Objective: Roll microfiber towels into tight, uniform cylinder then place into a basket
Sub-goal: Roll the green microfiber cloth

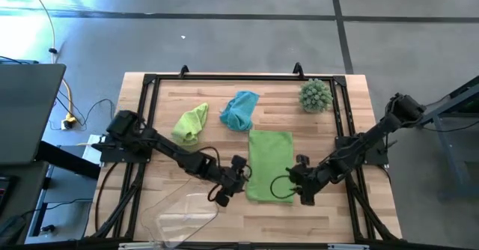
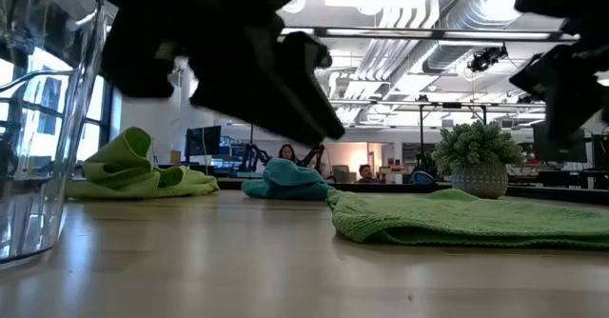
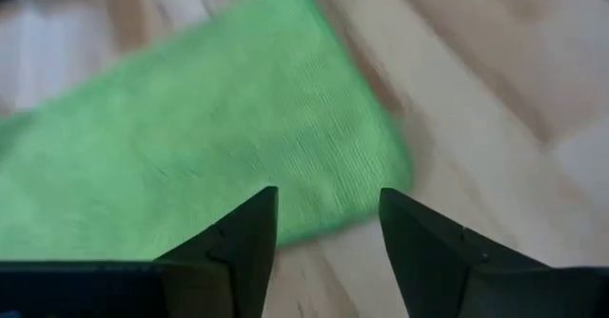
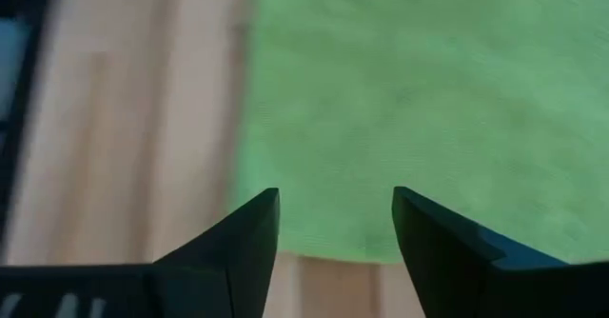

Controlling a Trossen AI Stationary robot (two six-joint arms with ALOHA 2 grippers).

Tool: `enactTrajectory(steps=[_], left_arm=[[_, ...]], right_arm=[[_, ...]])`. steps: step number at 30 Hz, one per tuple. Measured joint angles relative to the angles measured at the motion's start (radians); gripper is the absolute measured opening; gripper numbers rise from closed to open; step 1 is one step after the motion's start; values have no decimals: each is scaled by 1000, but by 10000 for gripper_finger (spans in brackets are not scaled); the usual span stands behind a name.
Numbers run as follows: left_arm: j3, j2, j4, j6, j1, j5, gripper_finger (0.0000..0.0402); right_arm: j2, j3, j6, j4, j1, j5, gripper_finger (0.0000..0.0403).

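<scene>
- Flat green towel (image 1: 269, 165) lies spread on the table (image 1: 329, 212), long edges running front to back, its near short edge close to the front of the table
- Left gripper (image 3: 328, 237) hovers at the towel's near left corner, fingers apart with nothing between them; the towel's edge shows just beyond the fingertips
- Right gripper (image 4: 335, 232) hovers at the towel's near right corner, fingers likewise spread and empty, the towel's near edge crossing the gap between them
- Both arms reach inward from the table's sides, leaving bare wood between the towel's long edges and the frame rails
- Crumpled green towel (image 1: 191, 123) sits toward the back left, the teal towel (image 1: 240, 109) just right of it, near the flat towel's far edge but apart from it
- Basket (image 1: 183, 212) stands at the front left, near the table's front edge, apart from the flat towel, with the left arm passing behind it
- Spiky ball plant (image 1: 315, 95) stands at the back right corner, well apart from both grippers
</scene>
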State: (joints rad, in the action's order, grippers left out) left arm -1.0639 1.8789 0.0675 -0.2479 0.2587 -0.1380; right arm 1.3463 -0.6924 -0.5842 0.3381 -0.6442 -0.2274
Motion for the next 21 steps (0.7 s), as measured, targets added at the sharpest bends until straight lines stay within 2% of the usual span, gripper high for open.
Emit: enactTrajectory(steps=[3, 11, 21], left_arm=[[-4, 30, 72, -64, 1, 14, 172], [-53, 113, 67, -87, 18, 21, 159], [-159, 207, -66, -123, 26, 30, 161]], right_arm=[[5, 0, 40, 7, -39, 2, 201], [65, 1, 27, 6, -117, -8, 201], [190, 1, 59, -45, -149, -67, 201]])
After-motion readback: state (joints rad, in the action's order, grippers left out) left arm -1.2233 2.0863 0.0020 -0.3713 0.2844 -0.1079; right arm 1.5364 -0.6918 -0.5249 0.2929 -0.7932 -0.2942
